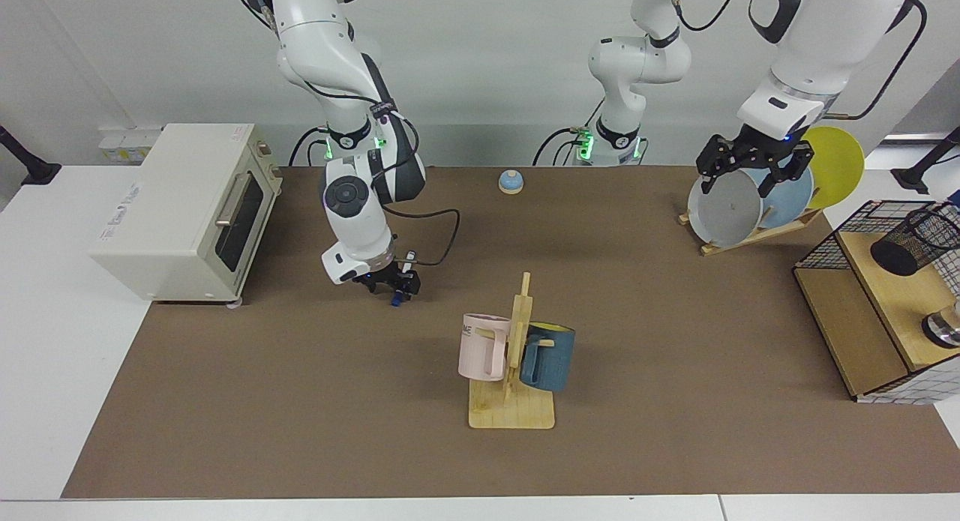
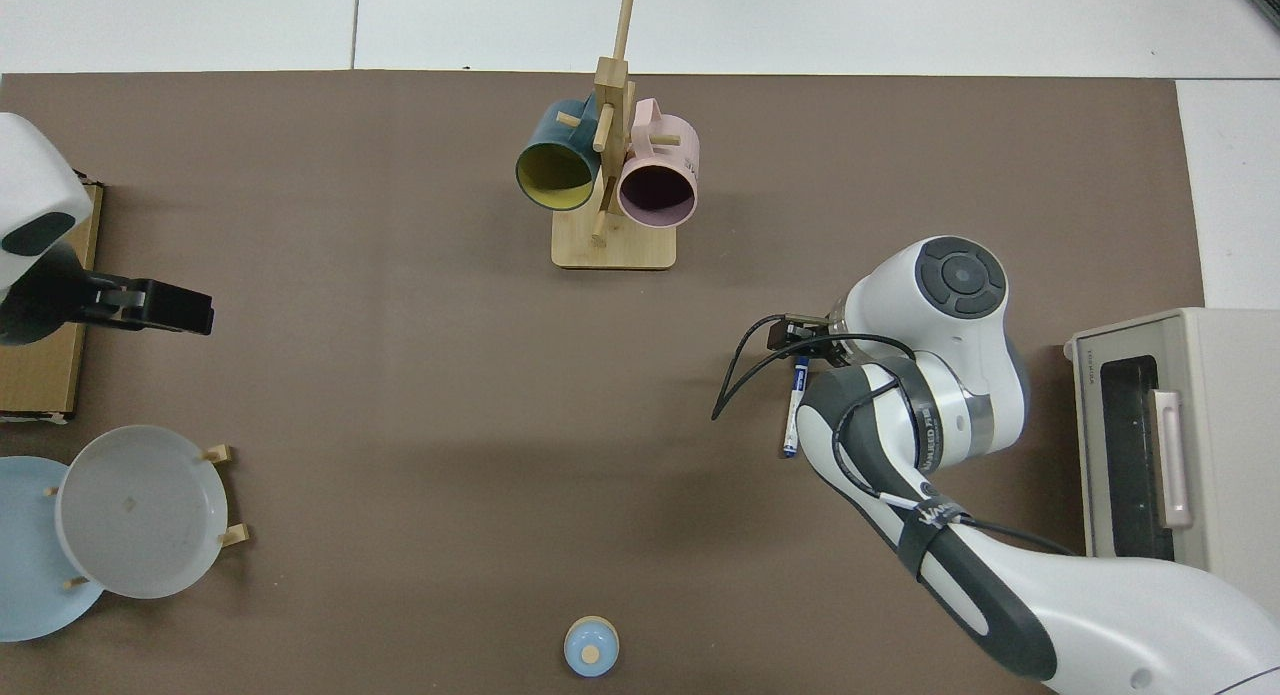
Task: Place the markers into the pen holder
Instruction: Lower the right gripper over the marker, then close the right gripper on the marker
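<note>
The marker [image 2: 794, 412], white with a blue cap, lies flat on the brown mat; in the facing view only its blue tip [image 1: 394, 301] shows below the hand and a bit of white barrel above it. My right gripper [image 1: 391, 282] is low over the marker's capped end, open, with a finger on each side of it. In the top view the right gripper [image 2: 800, 341] sits at the marker's upper end. The black mesh pen holder [image 1: 916, 240] lies tilted on the wooden board in the wire basket at the far right. My left gripper [image 1: 750, 172] waits open above the plate rack.
A wooden mug tree [image 1: 514, 356] with a pink and a blue mug stands mid-table. A toaster oven [image 1: 187, 210] is beside the right arm. Plates [image 1: 726, 210] lean in a rack. A small blue bell [image 1: 511, 181] sits at the back. The wire basket [image 1: 817, 255] holds a shiny metal round thing [image 1: 943, 327].
</note>
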